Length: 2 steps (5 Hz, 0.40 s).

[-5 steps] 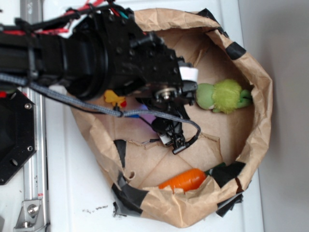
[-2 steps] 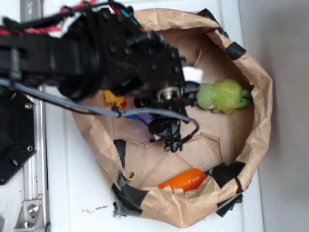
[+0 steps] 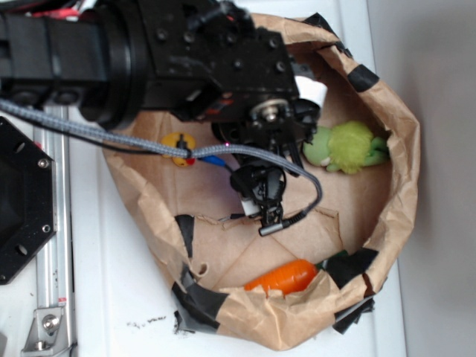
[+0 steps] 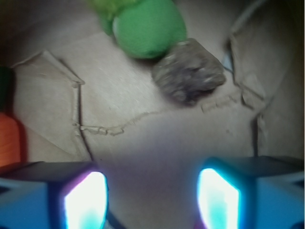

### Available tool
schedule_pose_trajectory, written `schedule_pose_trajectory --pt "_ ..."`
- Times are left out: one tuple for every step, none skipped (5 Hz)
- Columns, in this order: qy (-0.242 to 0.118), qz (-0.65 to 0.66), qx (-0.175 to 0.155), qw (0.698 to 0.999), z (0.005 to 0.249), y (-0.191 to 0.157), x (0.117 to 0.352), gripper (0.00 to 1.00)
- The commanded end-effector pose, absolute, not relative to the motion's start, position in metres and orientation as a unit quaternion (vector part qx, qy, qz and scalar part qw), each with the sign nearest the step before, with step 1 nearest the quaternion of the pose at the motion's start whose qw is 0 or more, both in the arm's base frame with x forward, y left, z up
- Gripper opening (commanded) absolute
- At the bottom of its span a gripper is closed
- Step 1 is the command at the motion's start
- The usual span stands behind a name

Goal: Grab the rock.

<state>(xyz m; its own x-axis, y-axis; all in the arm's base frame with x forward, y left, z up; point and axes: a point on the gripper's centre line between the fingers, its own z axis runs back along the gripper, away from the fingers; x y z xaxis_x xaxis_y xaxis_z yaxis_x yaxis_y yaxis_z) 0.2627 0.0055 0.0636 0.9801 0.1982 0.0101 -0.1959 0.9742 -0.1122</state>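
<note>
In the wrist view the two fingers stand apart at the bottom edge, with nothing between them. Beyond them lies the brown paper floor. Farther, in the upper right part of the frame, the rock rests on the paper; its long axis goes from lower left to upper right. It touches the green plush above it. The orange carrot shows at the left edge.

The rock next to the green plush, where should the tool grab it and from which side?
Probably across the middle of the rock, coming straight down from above. It lies flat on the brown paper with its upper-left edge against the green plush, so one finger should land on the free lower-left flank and the other on the right. The tool is open and short of it.
</note>
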Motion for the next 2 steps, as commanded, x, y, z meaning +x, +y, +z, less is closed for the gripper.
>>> schedule_pose_trajectory --pt "-0.066 0.101 -0.070 0.990 0.079 0.013 0.280 1.00" --pt "-0.056 0.093 -0.058 0.992 0.065 0.010 0.285 1.00"
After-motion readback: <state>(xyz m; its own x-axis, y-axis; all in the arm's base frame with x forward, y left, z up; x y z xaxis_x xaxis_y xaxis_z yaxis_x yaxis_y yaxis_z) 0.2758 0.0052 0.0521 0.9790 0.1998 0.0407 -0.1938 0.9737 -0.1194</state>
